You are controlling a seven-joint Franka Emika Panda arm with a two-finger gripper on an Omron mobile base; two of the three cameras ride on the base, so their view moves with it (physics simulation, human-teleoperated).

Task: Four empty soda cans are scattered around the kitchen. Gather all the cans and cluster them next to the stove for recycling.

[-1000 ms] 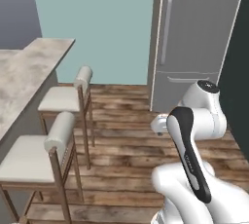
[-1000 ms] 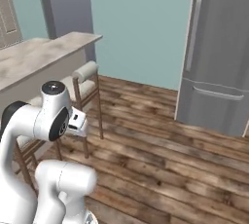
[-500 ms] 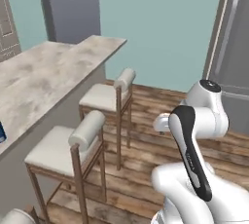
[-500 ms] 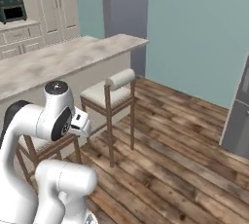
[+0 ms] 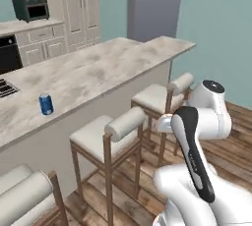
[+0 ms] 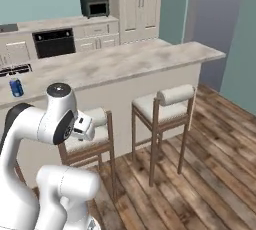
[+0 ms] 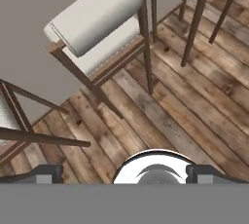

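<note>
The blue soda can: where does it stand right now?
The blue soda can stands upright on the marble island counter, far left in both base views, beside the stove and above the bar stools.

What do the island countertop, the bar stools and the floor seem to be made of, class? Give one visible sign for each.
Countertop: probably polished stone, mottled beige-grey veining.
Bar stools: brown wood-look frames, pale padded seats, likely fabric or leather.
Floor: wood planks, with visible grain and board seams.

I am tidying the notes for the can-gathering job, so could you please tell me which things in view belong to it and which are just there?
Belongs to the job:
- blue soda can standing on the island counter
- gripper, open and holding nothing

Just there:
- bar stools
- toaster oven
- wall oven
- tall cabinet
</note>
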